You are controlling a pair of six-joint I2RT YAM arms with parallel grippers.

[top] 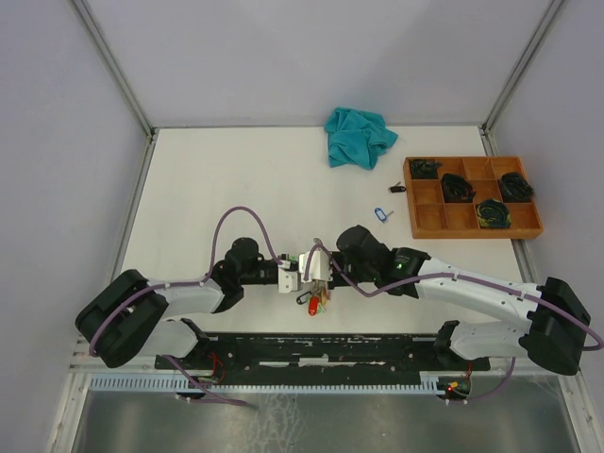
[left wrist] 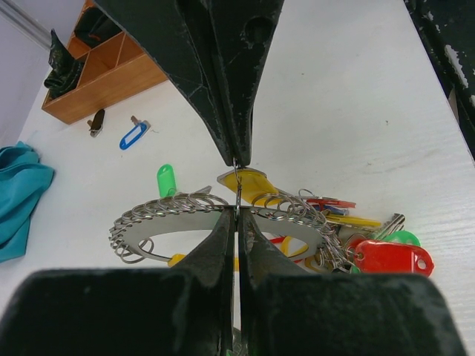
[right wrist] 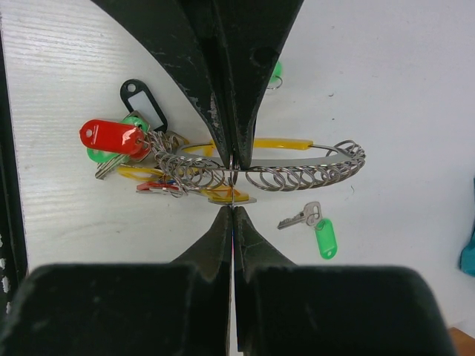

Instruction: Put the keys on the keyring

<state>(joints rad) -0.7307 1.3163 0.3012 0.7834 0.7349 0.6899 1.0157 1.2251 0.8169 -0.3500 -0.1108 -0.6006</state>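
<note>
Both claws are clenched on the keyring (right wrist: pixel 312 176), and they meet nose to nose over the near middle of the counter (top: pixel 236 179). The left claw (left wrist: pixel 237 187) pinches the thin wire from one side and the right claw (right wrist: pixel 233 185) from the other. The ring's plane lies roughly level between them. Strung along the ring is a dense row of small split loops, and the keys (right wrist: pixel 111 137) already on it bunch at one end under red, yellow, green and black tags. That bundle sags toward the arm bases. The next move turns on the loose green-tagged key (right wrist: pixel 315 228). It lies flat on the counter just beside the ring, on the side away from the bundle, with its blade and tag splayed at an angle from their little loop. A blue-tagged key (top: pixel 381 213) rests well away from the ring toward the wooden tray (top: pixel 429 226), on the right arm's side. With neither claw free, I judge the right one should let go and fetch, while the left steadies the ring.
</note>
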